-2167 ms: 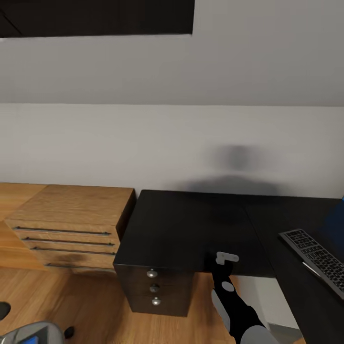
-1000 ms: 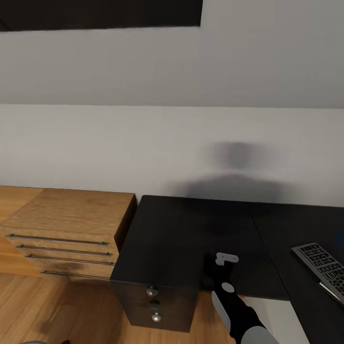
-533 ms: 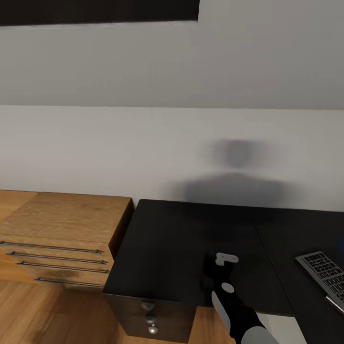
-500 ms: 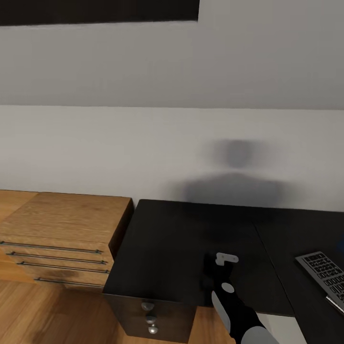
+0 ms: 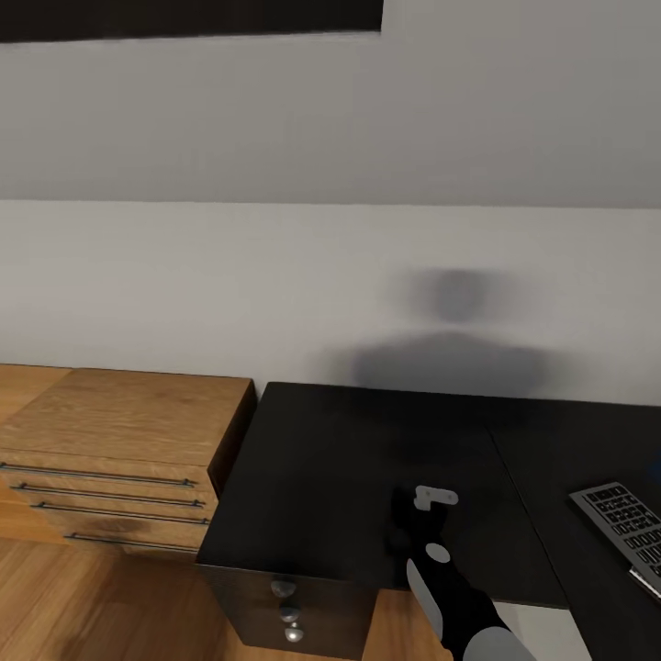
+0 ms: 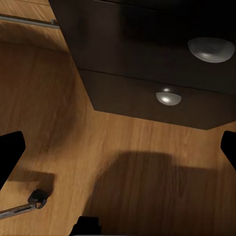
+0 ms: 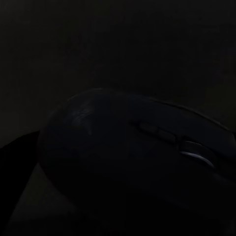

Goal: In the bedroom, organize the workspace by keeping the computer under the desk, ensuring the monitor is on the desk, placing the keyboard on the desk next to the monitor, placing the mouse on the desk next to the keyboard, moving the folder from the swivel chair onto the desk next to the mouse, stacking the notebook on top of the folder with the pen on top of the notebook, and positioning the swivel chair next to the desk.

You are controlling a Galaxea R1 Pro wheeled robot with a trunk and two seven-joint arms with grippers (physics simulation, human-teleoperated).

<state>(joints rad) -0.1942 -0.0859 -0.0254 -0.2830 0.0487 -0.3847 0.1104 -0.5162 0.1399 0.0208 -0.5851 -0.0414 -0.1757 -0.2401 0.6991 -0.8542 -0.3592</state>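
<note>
R end effector (image 5: pixel 410 516) hangs low over the black surface (image 5: pixel 330 459), near its front edge; the wrist hides the fingers from the head cam. R wrist cam is nearly black: the mouse (image 7: pixel 132 162) sits right up against the lens, scroll wheel (image 7: pixel 194 147) just catching light. Can't tell if the fingers are clenched on it or released, too dark.

L end effector (image 6: pixel 118 152) is released, fingertips (image 6: pixel 10 152) spread wide, pointing down at the wood floor (image 6: pixel 147 147) in front of the drawers. Two round silver knobs (image 6: pixel 168 97) show on the dark fronts. A small black castor (image 6: pixel 37 198) on a chrome spoke is on the floor close by.

Keyboard (image 5: pixel 629 531) lies at the far R of the surface, well apart from the R arm (image 5: pixel 450 597). Wooden chest (image 5: pixel 119 441) w/ long bar handles stands just beside the surface on the L. Plain grey-white wall (image 5: pixel 275 275) behind, my shadow on it.
</note>
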